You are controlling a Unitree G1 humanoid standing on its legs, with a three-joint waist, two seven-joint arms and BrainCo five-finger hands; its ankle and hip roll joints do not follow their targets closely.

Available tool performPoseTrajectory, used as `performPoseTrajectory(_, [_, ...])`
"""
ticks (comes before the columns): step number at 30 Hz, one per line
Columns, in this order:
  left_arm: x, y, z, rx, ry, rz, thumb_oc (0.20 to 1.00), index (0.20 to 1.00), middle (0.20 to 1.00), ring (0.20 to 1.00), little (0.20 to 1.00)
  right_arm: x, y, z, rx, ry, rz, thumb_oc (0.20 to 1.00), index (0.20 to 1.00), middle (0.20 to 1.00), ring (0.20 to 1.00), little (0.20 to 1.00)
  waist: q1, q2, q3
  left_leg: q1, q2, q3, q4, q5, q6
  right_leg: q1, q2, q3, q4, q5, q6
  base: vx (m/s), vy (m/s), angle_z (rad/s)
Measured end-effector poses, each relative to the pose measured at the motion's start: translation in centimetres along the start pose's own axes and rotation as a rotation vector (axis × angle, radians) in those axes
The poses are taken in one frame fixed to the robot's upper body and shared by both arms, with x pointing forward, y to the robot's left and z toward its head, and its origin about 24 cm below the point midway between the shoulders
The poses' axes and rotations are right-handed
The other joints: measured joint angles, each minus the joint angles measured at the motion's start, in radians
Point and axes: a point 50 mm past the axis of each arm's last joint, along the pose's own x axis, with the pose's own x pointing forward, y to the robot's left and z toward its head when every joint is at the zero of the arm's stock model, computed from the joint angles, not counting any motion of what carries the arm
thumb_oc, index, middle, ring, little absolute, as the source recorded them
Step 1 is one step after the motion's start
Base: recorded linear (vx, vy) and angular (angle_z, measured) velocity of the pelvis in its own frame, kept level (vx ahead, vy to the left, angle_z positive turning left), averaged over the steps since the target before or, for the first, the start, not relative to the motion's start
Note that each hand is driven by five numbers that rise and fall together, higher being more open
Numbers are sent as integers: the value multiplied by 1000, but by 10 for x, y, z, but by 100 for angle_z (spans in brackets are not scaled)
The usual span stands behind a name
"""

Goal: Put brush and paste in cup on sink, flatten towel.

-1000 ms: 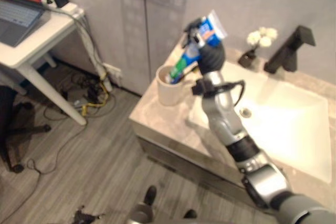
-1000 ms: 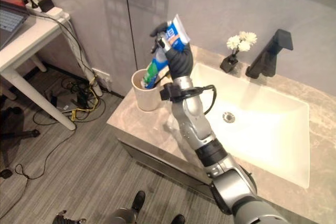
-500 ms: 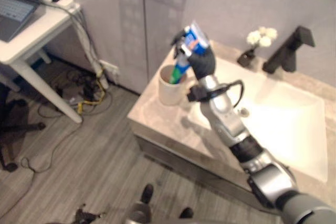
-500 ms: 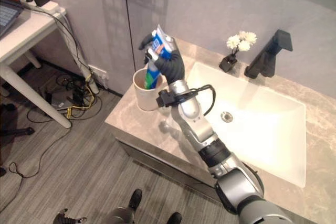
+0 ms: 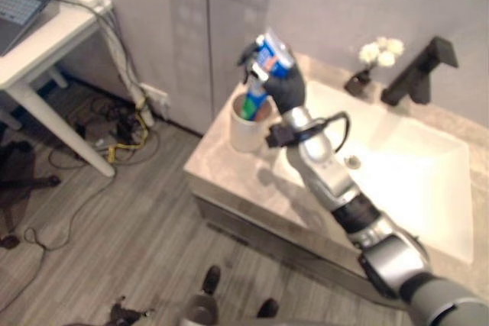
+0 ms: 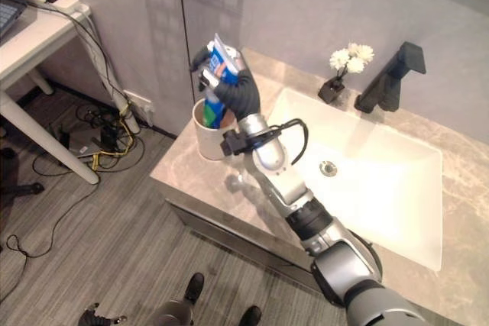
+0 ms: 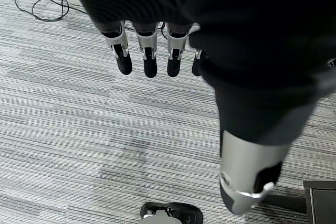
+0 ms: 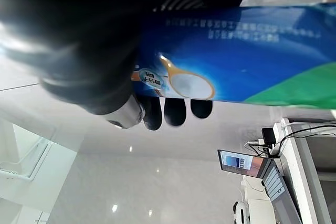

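Note:
My right hand (image 6: 238, 91) is shut on a blue and green toothpaste tube (image 6: 219, 62), held upright over the white cup (image 6: 205, 133). The tube's green lower end (image 5: 248, 104) dips into the cup's mouth. The cup (image 5: 245, 127) stands on the marble counter (image 5: 221, 169) at the left end of the sink. In the right wrist view the tube (image 8: 247, 51) lies across my curled fingers (image 8: 173, 111). My left hand (image 7: 152, 51) hangs over the grey floor with its fingers straight and holds nothing.
A white basin (image 6: 367, 181) takes up the counter's right part, with a black tap (image 6: 391, 78) and a small vase of white flowers (image 6: 342, 70) behind it. A white desk (image 5: 46, 43) with cables under it stands at the left.
My right hand has carried the toothpaste tube to the left and lower, so its green end now sits in the cup's mouth. The camera has also shifted a little.

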Motion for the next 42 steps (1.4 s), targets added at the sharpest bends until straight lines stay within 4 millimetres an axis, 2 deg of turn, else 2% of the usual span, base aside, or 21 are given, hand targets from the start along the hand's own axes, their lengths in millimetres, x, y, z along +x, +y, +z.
performPoseTrajectory(11, [-2, -8, 1, 21, -7, -37, 1000, 1000, 1000, 1000, 1000, 6, -1, 6, -9, -24, 5, 1000, 1000, 1000, 1000, 1000, 1, 21, 11, 18, 3, 16, 0, 0, 0, 11, 0, 13, -2, 4, -2, -22, -13, -4])
performPoseTrajectory(15, [-4, -19, 3, 48, -22, -76, 1000, 1000, 1000, 1000, 1000, 7, -6, 10, -57, -48, -30, 1000, 1000, 1000, 1000, 1000, -3, 49, 21, 53, 3, 30, 0, -2, 1, 39, -1, 28, -3, 5, -2, -60, -35, -9])
performPoseTrajectory(18, [-6, -29, 9, 78, -50, -103, 1000, 1000, 1000, 1000, 1000, 9, -18, 24, -150, -118, -108, 1000, 1000, 1000, 1000, 1000, -7, 71, 17, 77, 5, 55, 0, -4, 5, 50, -1, 55, -2, 10, -2, -28, -23, -24])
performPoseTrajectory(21, [-8, -36, 14, 83, -72, -123, 1000, 1000, 1000, 1000, 1000, 8, -25, 33, -225, -158, -138, 1000, 1000, 1000, 1000, 1000, -30, 87, 10, 99, 8, 82, 0, -9, 8, 58, -1, 82, -2, 13, -3, -34, -44, -31])
performPoseTrajectory(22, [-9, -42, 24, 88, -114, -139, 1000, 1000, 1000, 1000, 1000, 5, -33, 48, -317, -218, -160, 1000, 1000, 1000, 1000, 1000, -47, 97, 8, 119, 11, 111, 0, -15, 13, 59, -1, 110, -3, 15, -2, -16, -36, -48])
performPoseTrajectory(24, [-13, -49, 28, 109, -150, -163, 1000, 1000, 1000, 1000, 1000, -3, -47, 74, -421, -318, -206, 1000, 1000, 1000, 1000, 1000, -57, 110, -6, 129, 9, 131, -1, -20, 17, 65, -2, 131, -3, 20, 0, -5, -42, -48])
performPoseTrajectory(25, [-14, -52, 33, 116, -180, -179, 1000, 1000, 1000, 1000, 1000, -7, -55, 88, -472, -371, -250, 1000, 1000, 1000, 1000, 1000, -92, 120, -13, 144, 12, 148, 0, -25, 16, 65, -3, 148, -3, 25, 1, -5, -38, -27])
performPoseTrajectory(27, [-19, -54, 51, 103, -292, -190, 1000, 1000, 1000, 1000, 1000, -37, -96, 118, -886, -389, -304, 1000, 1000, 1000, 1000, 1000, -96, 126, -22, 152, 5, 150, -1, -29, 22, 75, -5, 158, 1, 27, 4, 18, -28, -18])
performPoseTrajectory(28, [-19, -52, 51, 98, -306, -185, 1000, 1000, 1000, 1000, 1000, -39, -107, 127, -981, -379, -331, 1000, 1000, 1000, 1000, 1000, -117, 129, -26, 160, 7, 161, 1, -31, 25, 74, -6, 167, 0, 28, 6, 16, -27, -25])
performPoseTrajectory(29, [-19, -53, 59, 122, -339, -203, 1000, 1000, 1000, 1000, 1000, -52, -121, 140, -1197, -364, -351, 1000, 1000, 1000, 1000, 1000, -140, 135, -26, 165, 7, 179, 0, -37, 25, 74, -4, 183, -2, 28, 8, 0, -38, -48])
performPoseTrajectory(30, [-21, -49, 54, 146, -356, -200, 1000, 1000, 1000, 1000, 1000, -74, -152, 162, -1494, -303, -403, 1000, 1000, 1000, 1000, 1000, -168, 138, -39, 172, 7, 188, -1, -43, 30, 71, -5, 195, -2, 30, 7, 8, -38, -58])
performPoseTrajectory(31, [-20, -46, 48, 167, -341, -202, 1000, 1000, 1000, 1000, 1000, -85, -171, 165, -1504, -266, -526, 1000, 1000, 1000, 1000, 1000, -192, 137, -40, 182, 10, 199, -1, -47, 28, 73, 0, 215, -2, 30, 7, 18, -57, -52])
performPoseTrajectory(33, [-19, -41, 50, 185, -356, -201, 1000, 1000, 1000, 1000, 1000, -138, -216, 171, -1542, -131, -847, 1000, 1000, 1000, 1000, 1000, -228, 134, -56, 183, 14, 195, -1, -53, 27, 74, 4, 220, -3, 27, 7, 7, -55, -10])
performPoseTrajectory(34, [-18, -38, 53, 180, -372, -191, 1000, 1000, 1000, 1000, 1000, -187, -249, 168, -1635, 118, -979, 1000, 1000, 1000, 1000, 1000, -237, 134, -63, 179, 14, 194, -1, -53, 28, 71, 4, 220, -3, 26, 7, -5, -58, 1])
performPoseTrajectory(35, [-18, -35, 52, 181, -371, -186, 1000, 1000, 1000, 1000, 1000, -210, -261, 165, -1655, 248, -1044, 1000, 1000, 1000, 1000, 1000, -248, 137, -64, 172, 14, 194, -1, -54, 28, 65, 4, 220, -3, 26, 7, -1, -57, -16])
performPoseTrajectory(36, [-18, -33, 46, 180, -352, -186, 1000, 1000, 1000, 1000, 1000, -235, -269, 163, -1632, 340, -1151, 1000, 1000, 1000, 1000, 1000, -269, 152, -63, 170, 15, 207, -1, -54, 29, 54, 5, 229, -3, 28, 6, 3, -53, -16])
performPoseTrajectory(37, [-18, -33, 46, 173, -350, -190, 1000, 1000, 1000, 1000, 1000, -248, -272, 163, -1637, 384, -1184, 1000, 1000, 1000, 1000, 1000, -268, 152, -62, 169, 15, 205, -1, -54, 29, 55, 5, 227, -3, 29, 6, -4, -33, -13])
performPoseTrajectory(38, [-18, -34, 43, 172, -340, -198, 1000, 1000, 1000, 1000, 1000, -272, -276, 160, -1621, 482, -1245, 1000, 1000, 1000, 1000, 1000, -272, 160, -66, 172, 16, 207, -1, -54, 29, 56, 6, 229, -3, 29, 6, -19, -41, 1])
performPoseTrajectory(39, [-18, -33, 39, 168, -326, -196, 1000, 1000, 1000, 1000, 1000, -310, -279, 149, -1568, 641, -1347, 1000, 1000, 1000, 1000, 1000, -271, 166, -71, 173, 19, 207, -2, -56, 30, 57, 9, 231, -3, 27, 7, -18, -44, -6])
performPoseTrajectory(42, [-17, -32, 35, 171, -307, -196, 1000, 1000, 1000, 1000, 1000, -366, -278, 128, -1451, 888, -1489, 1000, 1000, 1000, 1000, 1000, -264, 172, -73, 170, 23, 213, -2, -55, 30, 50, 12, 237, -3, 26, 7, -12, -31, -5])
